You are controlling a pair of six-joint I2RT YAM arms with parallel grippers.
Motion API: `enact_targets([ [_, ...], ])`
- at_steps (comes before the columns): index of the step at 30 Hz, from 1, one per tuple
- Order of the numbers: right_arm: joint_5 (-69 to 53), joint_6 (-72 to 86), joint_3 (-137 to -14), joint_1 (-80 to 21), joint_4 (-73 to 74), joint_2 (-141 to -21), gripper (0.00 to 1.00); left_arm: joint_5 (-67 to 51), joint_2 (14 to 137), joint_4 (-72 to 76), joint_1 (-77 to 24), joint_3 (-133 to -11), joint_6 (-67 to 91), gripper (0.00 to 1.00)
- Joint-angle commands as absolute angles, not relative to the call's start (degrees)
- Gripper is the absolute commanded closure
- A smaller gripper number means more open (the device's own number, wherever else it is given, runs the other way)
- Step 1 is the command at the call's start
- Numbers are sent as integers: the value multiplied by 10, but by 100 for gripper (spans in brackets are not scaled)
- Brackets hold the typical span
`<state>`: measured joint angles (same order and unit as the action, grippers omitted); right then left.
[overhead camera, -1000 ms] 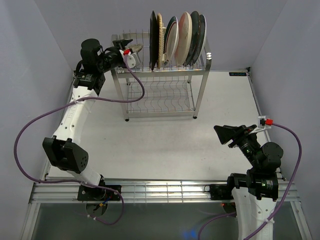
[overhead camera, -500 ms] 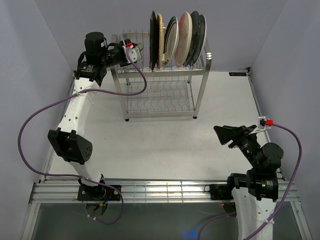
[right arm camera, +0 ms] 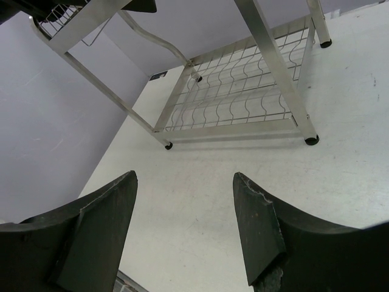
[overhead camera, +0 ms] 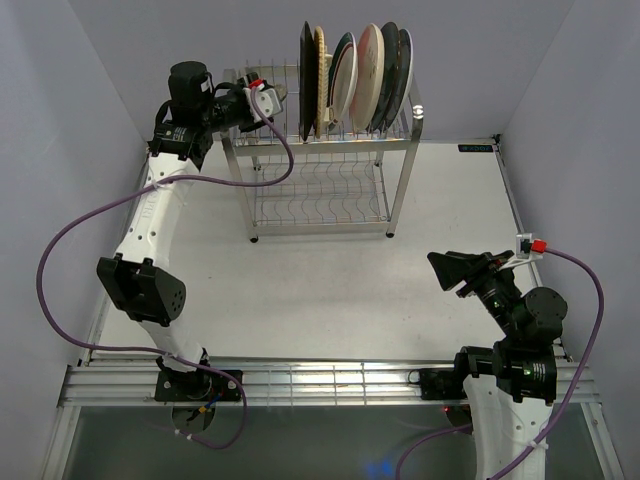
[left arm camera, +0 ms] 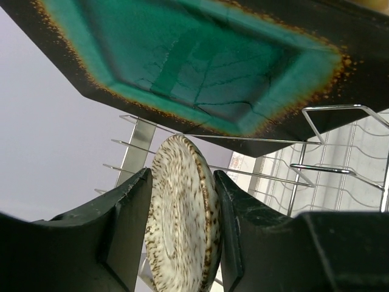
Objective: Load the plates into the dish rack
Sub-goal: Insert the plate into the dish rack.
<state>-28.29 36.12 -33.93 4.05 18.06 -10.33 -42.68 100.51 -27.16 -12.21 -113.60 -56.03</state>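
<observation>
Plate (left arm camera: 182,237), small round cream-and-brown speckled, pinched edge-up in left end effector (left arm camera: 182,178) at steel wire dish rack (overhead camera: 330,144) top tier, near brown square teal-centred plate (left arm camera: 200,67). Risk: released off-slot, it tips onto neighbour. Right end effector (right arm camera: 183,179) spread, empty.

Dish rack (overhead camera: 330,150) top tier: right part packed with standing plates (overhead camera: 356,78), tight gaps. Left end taken by left gripper (overhead camera: 266,98) clamped on small speckled plate (left arm camera: 182,213), with brown square plate (left arm camera: 200,67) just beside it. Lower shelf (overhead camera: 320,195) reachable from the front. Table (overhead camera: 340,290) between rack and right gripper (overhead camera: 452,270), jaws apart, is free room
</observation>
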Motion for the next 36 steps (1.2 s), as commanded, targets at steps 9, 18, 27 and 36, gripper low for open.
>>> enact_targets([
  [9, -291, 365, -340, 41, 164, -91, 30, -443, 990, -240, -128, -1139, -487, 42],
  [18, -294, 365, -342, 41, 164, -92, 30, -441, 984, -230, -128, -1145, -462, 39],
  [27, -295, 366, -340, 41, 163, -91, 30, -451, 967, -237, -128, -1134, -453, 33],
  [36, -297, 368, -344, 41, 163, -91, 30, -451, 957, -242, -128, -1138, -446, 36],
])
